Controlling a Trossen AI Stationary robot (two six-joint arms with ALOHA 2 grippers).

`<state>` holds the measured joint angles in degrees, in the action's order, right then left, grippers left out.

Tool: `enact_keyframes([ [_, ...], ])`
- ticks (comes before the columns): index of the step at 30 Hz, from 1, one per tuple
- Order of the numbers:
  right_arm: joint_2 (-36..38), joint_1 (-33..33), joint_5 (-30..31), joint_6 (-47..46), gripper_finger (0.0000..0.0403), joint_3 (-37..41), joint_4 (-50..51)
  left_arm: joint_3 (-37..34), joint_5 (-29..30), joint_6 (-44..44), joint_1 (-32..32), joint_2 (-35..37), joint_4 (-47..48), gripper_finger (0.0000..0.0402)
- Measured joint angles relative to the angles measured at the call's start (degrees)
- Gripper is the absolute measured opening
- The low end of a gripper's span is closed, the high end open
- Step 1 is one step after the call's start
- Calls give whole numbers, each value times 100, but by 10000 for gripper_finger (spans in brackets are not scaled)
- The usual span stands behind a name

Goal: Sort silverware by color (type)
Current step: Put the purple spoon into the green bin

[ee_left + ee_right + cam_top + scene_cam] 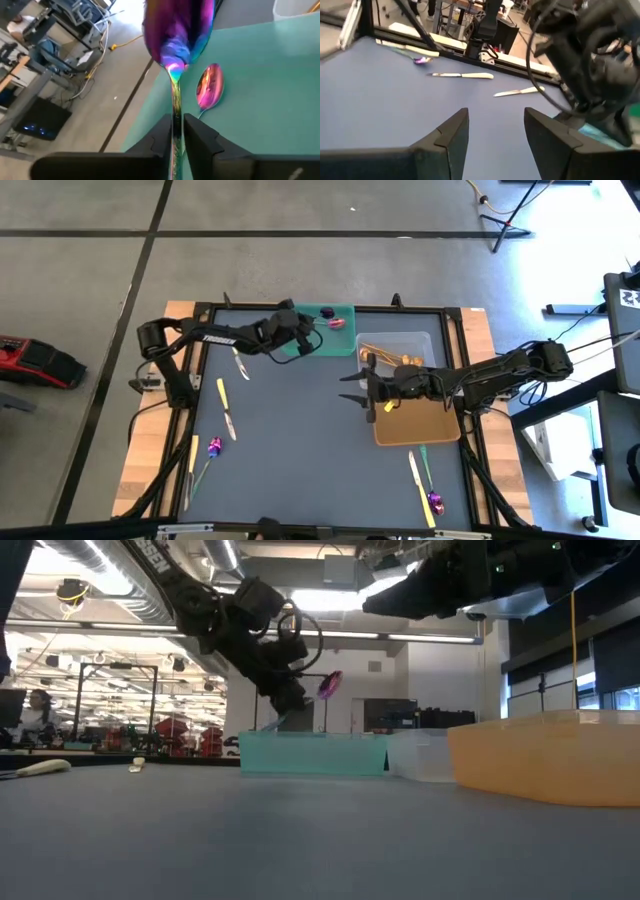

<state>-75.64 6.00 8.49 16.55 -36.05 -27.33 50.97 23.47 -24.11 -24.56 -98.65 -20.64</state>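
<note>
So you've got the dark surface (300, 440) with three trays along its far and right sides; the green tray (345, 340) is where the purple spoons go, and one purple spoon (210, 90) already lies in it; your left gripper (312, 328) hangs over that tray, fingers (200, 142) pinching the handle of a second purple-headed spoon (177, 30), bowl end forward; looks like the drop step, so lower a bit and let go; your right gripper (492, 135) waits by the orange tray (420, 425), fingers spread, holding nothing; pale knives (222, 393) remain scattered on the surface.
</note>
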Motion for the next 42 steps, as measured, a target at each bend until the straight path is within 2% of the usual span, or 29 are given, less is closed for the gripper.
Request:
enact_keyframes([
  [7,0,-2,9,956,182,0,-11,0,29,182,180,249,325,105],
  [16,0,-2,9,1885,182,0,-401,5,235,1283,1235,1328,2087,114],
  [23,0,-2,-77,2349,182,0,-1014,3,237,2947,2236,1881,3589,114],
  [29,0,-2,-550,2451,182,0,-1524,3,230,4669,3130,1929,4732,114],
  [35,0,-2,-1083,2435,182,0,-1704,-1,235,6364,4018,1866,5543,114],
  [42,0,-2,-1211,1843,182,0,-1800,-1,232,8225,4970,1863,6238,114],
])
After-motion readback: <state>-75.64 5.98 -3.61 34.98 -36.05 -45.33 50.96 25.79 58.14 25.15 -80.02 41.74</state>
